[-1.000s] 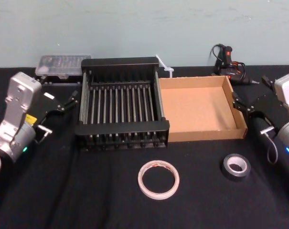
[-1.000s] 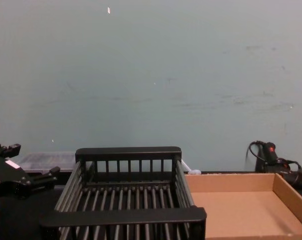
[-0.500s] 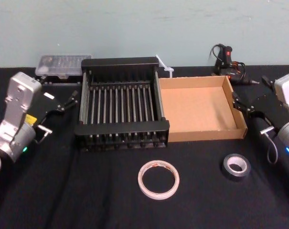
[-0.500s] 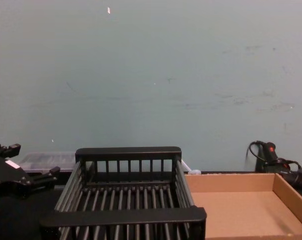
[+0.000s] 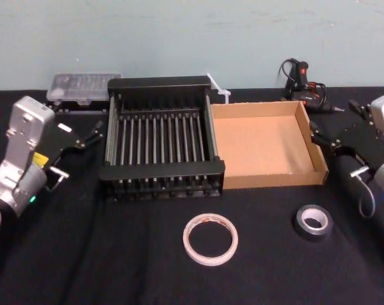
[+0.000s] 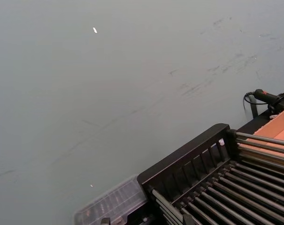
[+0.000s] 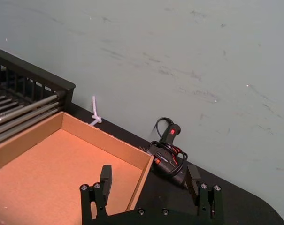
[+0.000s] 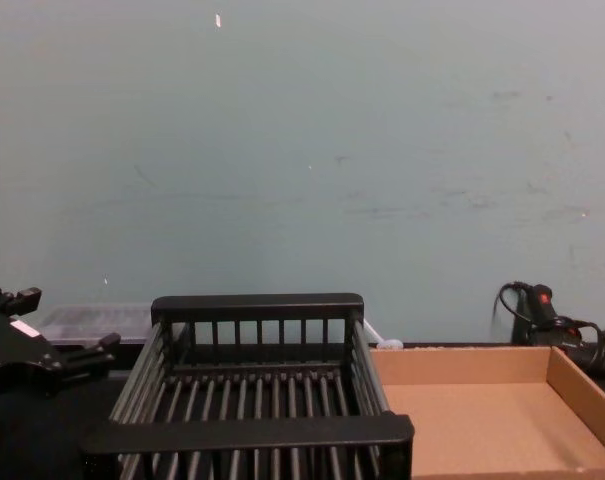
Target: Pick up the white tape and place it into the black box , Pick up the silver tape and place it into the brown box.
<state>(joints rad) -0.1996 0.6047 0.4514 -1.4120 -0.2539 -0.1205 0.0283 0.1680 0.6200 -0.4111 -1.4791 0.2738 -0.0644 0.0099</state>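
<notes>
Both rolls lie flat on the black bench (image 5: 115, 254). The white tape (image 5: 211, 239) sits near the front edge, just ahead of the black box (image 5: 161, 170). The silver tape (image 5: 312, 222) lies off to its right, well apart, in front of the brown box (image 5: 272, 180) at that box's right corner. The two boxes stand side by side, black on the left, brown on the right, walls touching. The left tool (image 5: 90, 135) hovers beside the black box's left wall, fingers spread, gripping nothing. The right tool (image 7: 149, 178) hangs by the brown box's right wall, released wide, its fingers clear of the cardboard.
</notes>
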